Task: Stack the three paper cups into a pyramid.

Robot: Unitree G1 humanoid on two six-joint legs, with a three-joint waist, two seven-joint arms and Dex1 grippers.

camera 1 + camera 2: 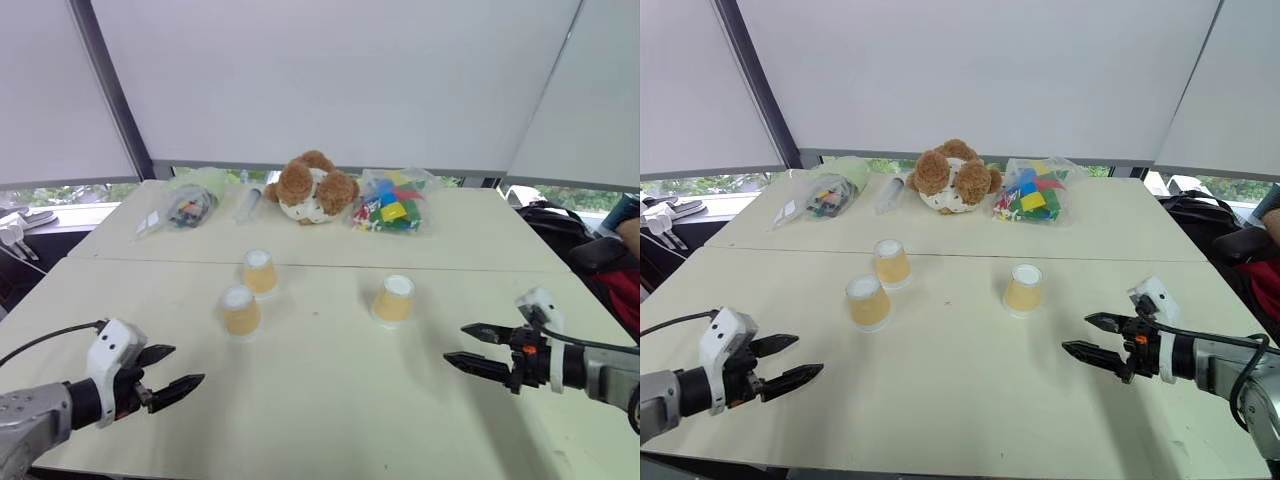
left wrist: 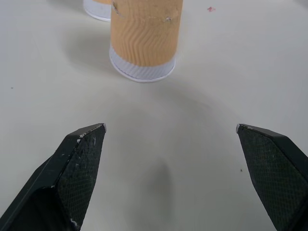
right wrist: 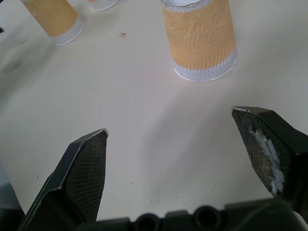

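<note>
Three tan paper cups stand upside down on the pale table (image 1: 330, 400). Two sit close together left of centre, one (image 1: 259, 271) farther back and one (image 1: 240, 310) nearer. The third cup (image 1: 393, 298) stands apart, right of centre. My left gripper (image 1: 185, 365) hovers open and empty at the near left, pointing toward the nearer left cup (image 2: 144, 43), well short of it. My right gripper (image 1: 455, 343) is open and empty at the near right, pointing toward the right cup (image 3: 199, 38) with a gap between them.
Along the back of the table lie a brown teddy bear (image 1: 312, 187), a clear bag of colourful blocks (image 1: 392, 205) and a plastic bag of small items (image 1: 185, 205). A black bag (image 1: 555, 225) and a person's sleeve (image 1: 625, 212) are off the right edge.
</note>
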